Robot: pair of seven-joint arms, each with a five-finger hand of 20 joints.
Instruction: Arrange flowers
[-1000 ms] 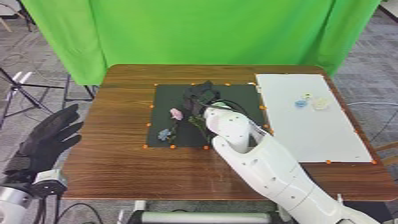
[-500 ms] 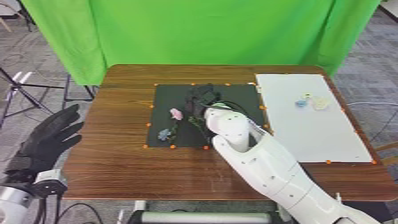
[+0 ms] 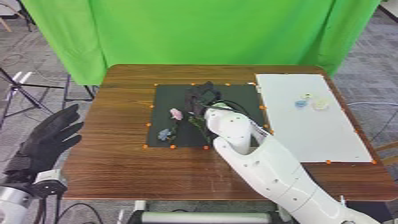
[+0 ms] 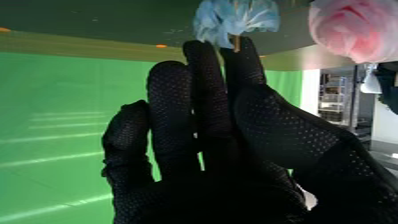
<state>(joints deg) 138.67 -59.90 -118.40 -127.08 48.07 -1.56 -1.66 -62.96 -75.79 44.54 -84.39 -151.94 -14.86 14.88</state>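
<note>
In the head view my right hand (image 3: 202, 93) is low over the far part of the black mat (image 3: 163, 102). A pink flower (image 3: 176, 114) and a blue flower (image 3: 164, 134) lie on the mat, left of my right wrist, with green leaves (image 3: 195, 121) beside them. The right wrist view shows my right hand (image 4: 218, 130) half open, fingers curved, a pale blue flower (image 4: 235, 20) at the fingertips and a pink flower (image 4: 355, 27) farther aside. Whether the fingertips touch the blue one is unclear. My left hand (image 3: 49, 137) is open beyond the table's left edge.
A white board (image 3: 315, 132) lies on the right of the brown table (image 3: 120, 160), bearing a small blue flower (image 3: 300, 104), a pale yellow one (image 3: 321, 103) and a small yellow-green piece (image 3: 307, 95). Orange markers edge the mat and board. A green curtain (image 3: 213, 30) hangs behind.
The fingers of my right hand have shifted slightly over the far part of the mat. My left hand and the flowers on the mat have kept their places.
</note>
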